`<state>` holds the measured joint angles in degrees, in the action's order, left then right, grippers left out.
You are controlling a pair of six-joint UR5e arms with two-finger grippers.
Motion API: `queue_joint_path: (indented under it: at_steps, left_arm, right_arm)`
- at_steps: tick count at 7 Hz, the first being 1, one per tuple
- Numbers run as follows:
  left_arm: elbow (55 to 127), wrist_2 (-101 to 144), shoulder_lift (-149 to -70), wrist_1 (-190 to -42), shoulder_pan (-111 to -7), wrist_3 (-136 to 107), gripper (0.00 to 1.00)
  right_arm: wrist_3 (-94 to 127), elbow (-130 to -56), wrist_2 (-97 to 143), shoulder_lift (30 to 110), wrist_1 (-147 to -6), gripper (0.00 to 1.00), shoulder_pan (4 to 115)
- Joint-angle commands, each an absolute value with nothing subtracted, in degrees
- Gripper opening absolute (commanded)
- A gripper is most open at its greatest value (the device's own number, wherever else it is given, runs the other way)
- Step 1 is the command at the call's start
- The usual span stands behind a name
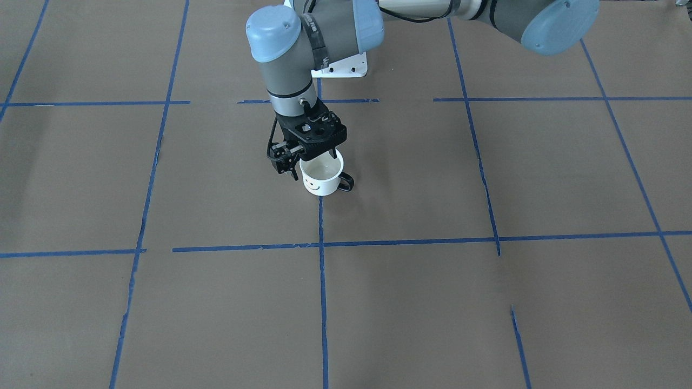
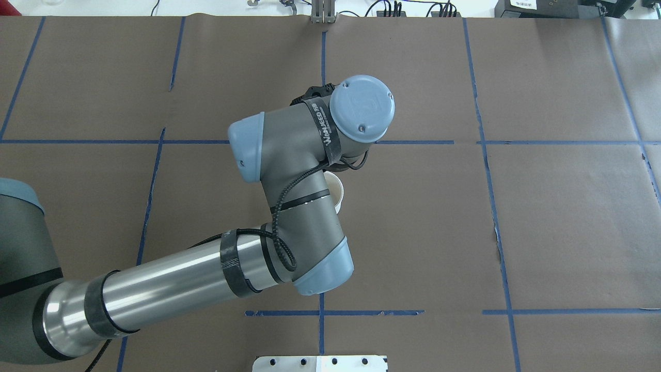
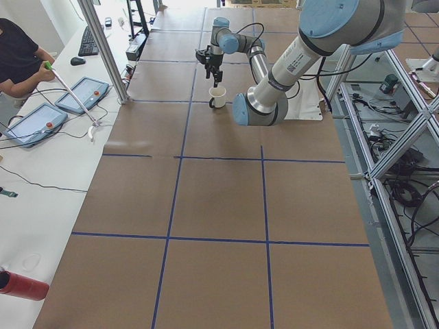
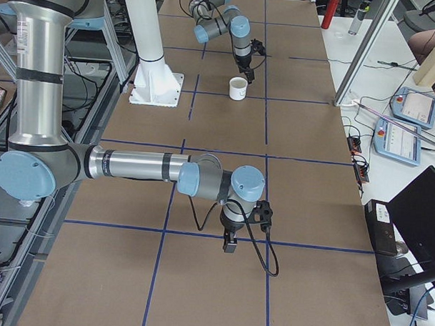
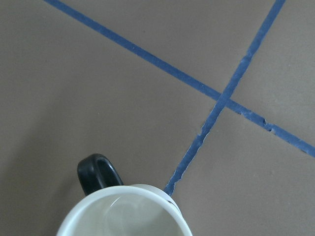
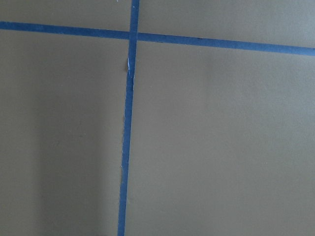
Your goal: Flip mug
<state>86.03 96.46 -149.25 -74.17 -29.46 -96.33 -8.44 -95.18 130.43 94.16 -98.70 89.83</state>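
The white mug [image 1: 320, 181] stands upright on the brown table, mouth up. Its smiley face is toward the front camera and its dark handle [image 1: 346, 182] points to that view's right. It also shows in the overhead view [image 2: 335, 195], the side views [image 3: 218, 97] [image 4: 238, 88] and the left wrist view [image 5: 123, 214]. My left gripper [image 1: 287, 168] points down just beside and above the mug's rim. Its fingers look spread and hold nothing. My right gripper [image 4: 229, 242] hangs low over the table far from the mug, and I cannot tell if it is open or shut.
Blue tape lines [image 1: 322, 243] divide the table into squares. The white mount plate [image 1: 346, 66] sits behind the mug on the robot's side. An operator [image 3: 14, 55] and tablets [image 3: 82, 92] are at the side bench. A red bottle [image 3: 20, 284] stands there too.
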Motion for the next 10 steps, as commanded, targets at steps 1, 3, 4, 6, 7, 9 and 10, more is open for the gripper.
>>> queue_joint_path:
  at_steps: [1, 3, 4, 6, 7, 9, 10]
  left_arm:
    - [99.7, 100.2, -140.2, -71.9, -35.0, -83.7, 1.0]
    - [108.9, 102.2, -129.5, -74.4, -42.3, -71.4, 1.0]
    - [109.0, 108.2, -125.5, -77.7, -47.6, -63.8, 1.0]
    - [109.0, 119.5, -113.8, -88.7, -59.1, -48.6, 1.0]
    - [109.3, 122.0, -109.0, -89.0, -64.7, -36.9, 1.0]
    - [109.7, 125.8, -98.9, -89.4, -75.4, -16.4, 1.0]
    - [109.3, 128.9, -93.0, -89.8, -80.4, -5.9, 1.0]
  right_arm:
    - [-8.4, -95.2, 130.4, 94.1, -98.7, 1.0, 89.8]
    - [-8.4, -95.2, 130.4, 94.2, -98.7, 1.0, 89.8]
    - [-8.4, -95.2, 130.4, 94.1, -98.7, 1.0, 89.8]
    - [-8.4, -95.2, 130.4, 94.2, -98.7, 1.0, 89.8]
    - [-8.4, -95.2, 130.4, 94.1, -98.7, 1.0, 89.8]
    - [-8.4, -95.2, 130.4, 94.1, -98.7, 1.0, 89.8]
    - [-8.4, -95.2, 130.4, 94.1, -98.7, 1.0, 89.8]
